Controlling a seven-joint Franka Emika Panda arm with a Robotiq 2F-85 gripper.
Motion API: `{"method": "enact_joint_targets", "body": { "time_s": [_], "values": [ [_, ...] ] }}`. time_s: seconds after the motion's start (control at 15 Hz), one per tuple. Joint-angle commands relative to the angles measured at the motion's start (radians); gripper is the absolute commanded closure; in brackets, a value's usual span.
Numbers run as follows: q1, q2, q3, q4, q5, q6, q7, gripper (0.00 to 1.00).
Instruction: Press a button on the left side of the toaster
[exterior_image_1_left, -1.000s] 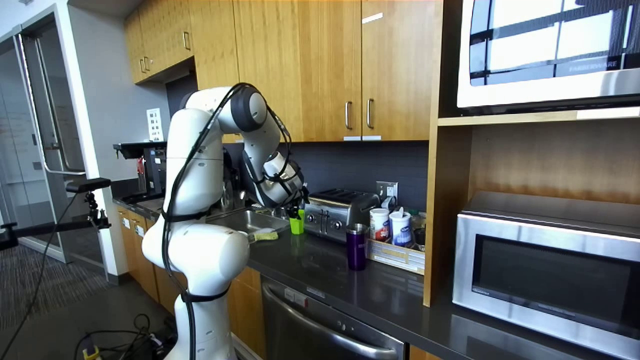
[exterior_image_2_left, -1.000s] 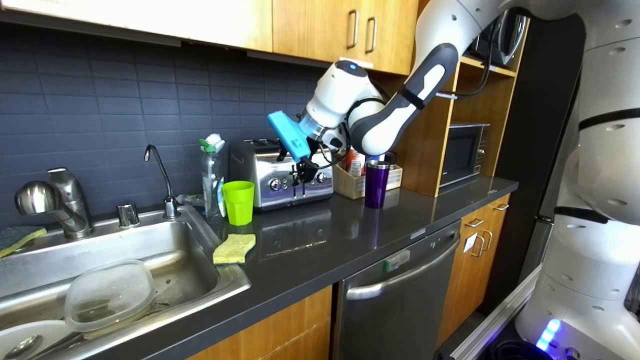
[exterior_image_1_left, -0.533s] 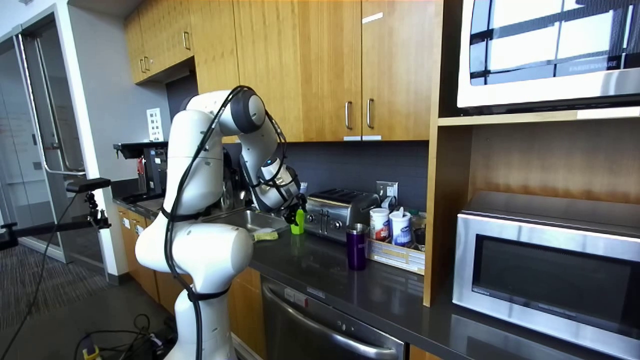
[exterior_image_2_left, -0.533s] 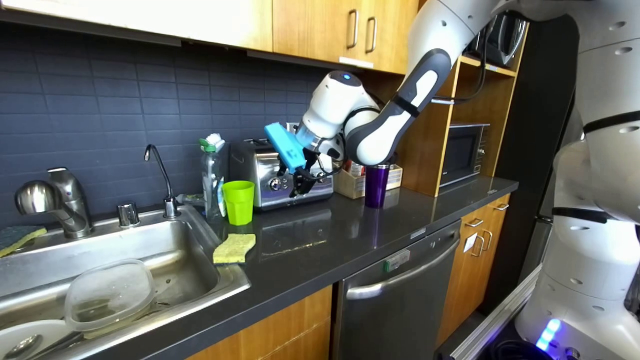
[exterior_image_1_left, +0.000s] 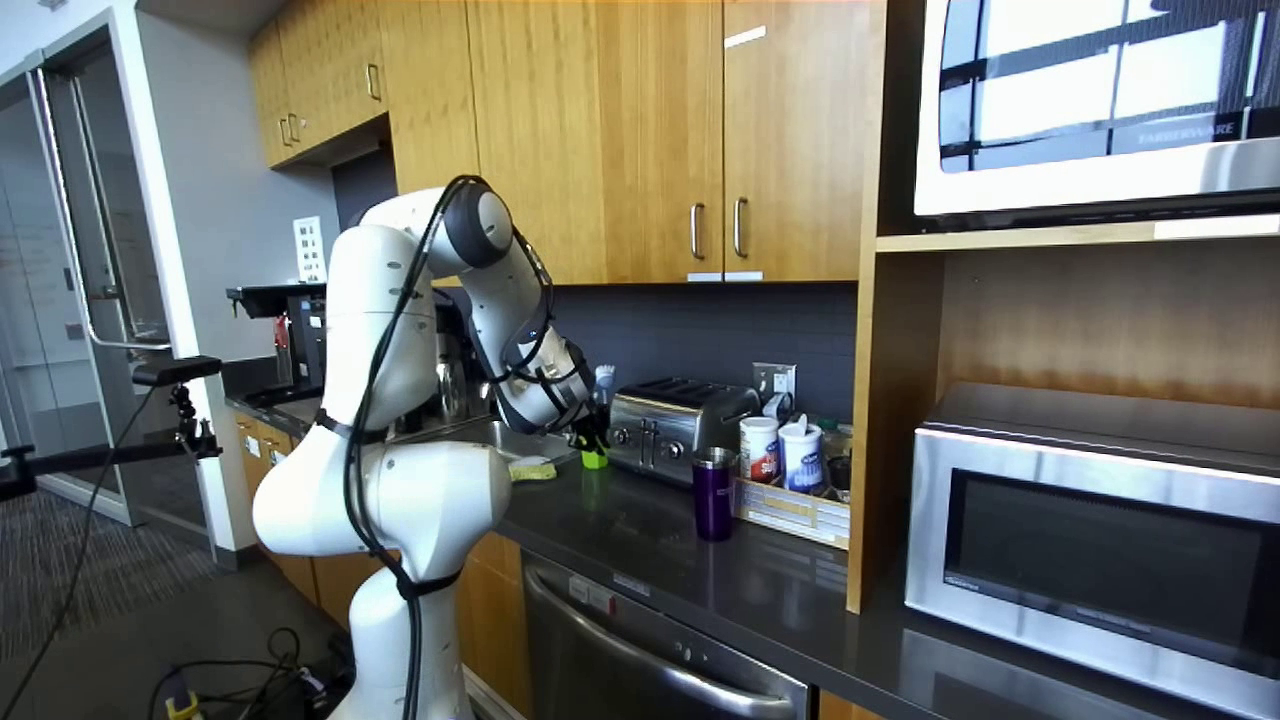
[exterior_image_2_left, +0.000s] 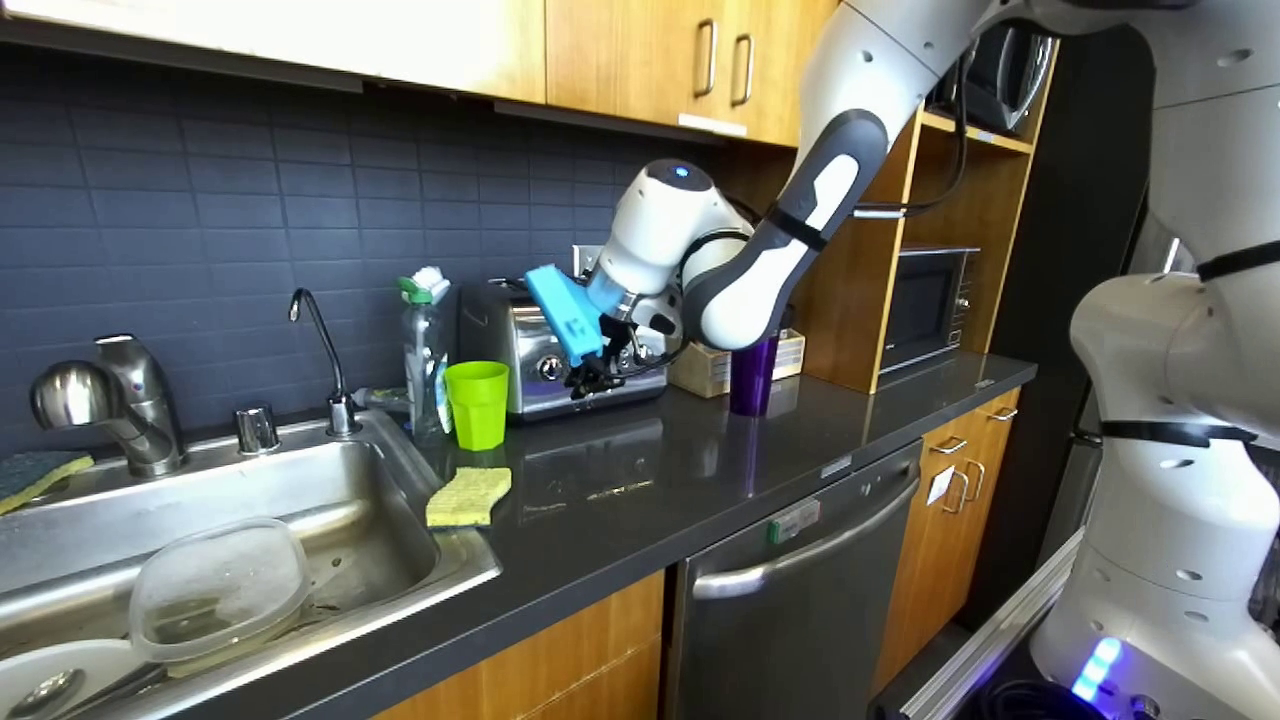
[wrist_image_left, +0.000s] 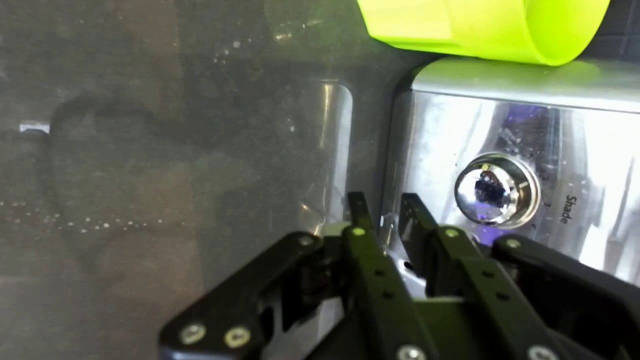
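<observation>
On counter (exterior_image_2_left: 600, 500) by green cup (exterior_image_2_left: 478, 405): toaster (exterior_image_1_left: 682, 426) | my claw (wrist_image_left: 384, 196) ajar, nothing in it | prob heavy, slick steel imo; can't make out btn, guess springy | poke L side, no grab

The toaster (exterior_image_1_left: 685, 425), silver with a darker slotted top, stands upright on the counter's (exterior_image_1_left: 625, 520) far side, its knobbed front facing near.

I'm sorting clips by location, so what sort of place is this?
A kitchen, perhaps a shared one in a workplace. The steel sink and the toaster show a kitchen; the tall glass door hints, less surely, at an office.
</observation>
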Motion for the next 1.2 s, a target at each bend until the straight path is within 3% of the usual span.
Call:
{"method": "enact_joint_targets", "body": {
  "time_s": [0.0, 0.27, 0.6, 0.73, 1.13],
  "values": [
    [0.231, 0.067, -0.212, -0.027, 0.103, 0.060, 0.000, 1.00],
    [0.486, 0.155, -0.420, -0.083, 0.234, 0.110, 0.000, 1.00],
    [0.732, 0.226, -0.587, -0.159, 0.348, 0.128, -0.001, 1.00],
    [0.832, 0.247, -0.648, -0.187, 0.442, 0.123, -0.047, 1.00],
    [1.015, 0.270, -0.758, -0.235, 0.660, 0.102, -0.217, 1.00]
  ]
}}
